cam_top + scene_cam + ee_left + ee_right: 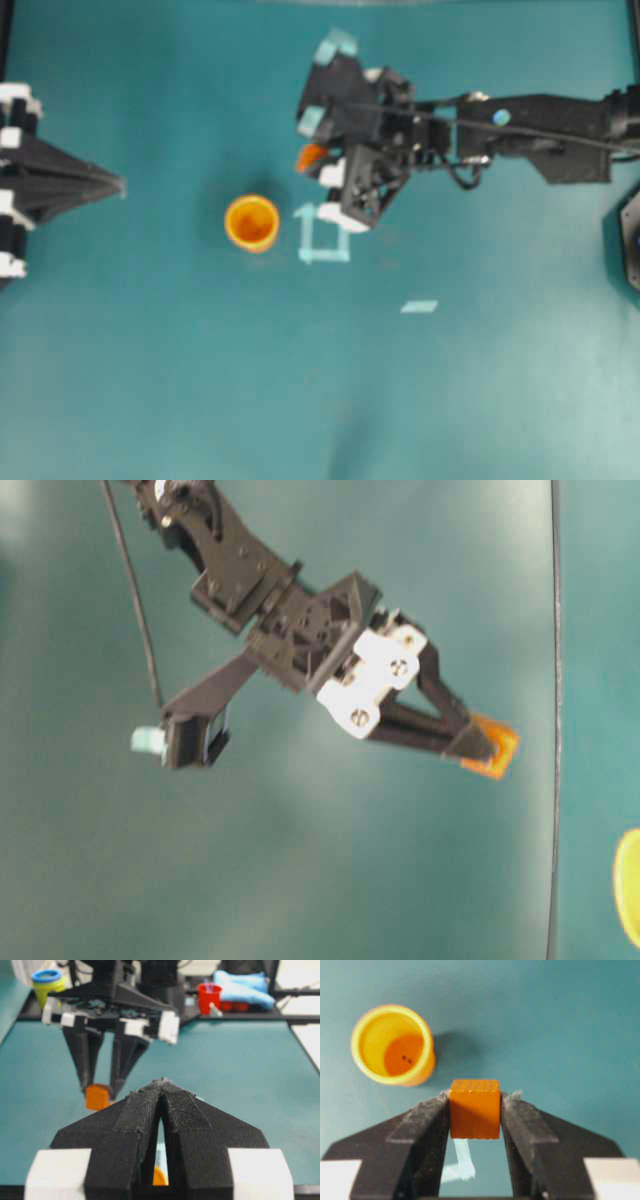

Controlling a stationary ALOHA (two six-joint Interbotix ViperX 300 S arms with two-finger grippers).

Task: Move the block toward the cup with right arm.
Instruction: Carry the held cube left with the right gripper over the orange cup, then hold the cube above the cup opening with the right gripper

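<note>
One upright cup [393, 1045], mouth up

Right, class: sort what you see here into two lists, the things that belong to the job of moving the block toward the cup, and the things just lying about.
Part of the job:
- block, held between the fingers
- cup
- right gripper

Just lying about:
- tape square
- loose tape strip
- left gripper, shut and idle
- red cup beyond the table
</note>
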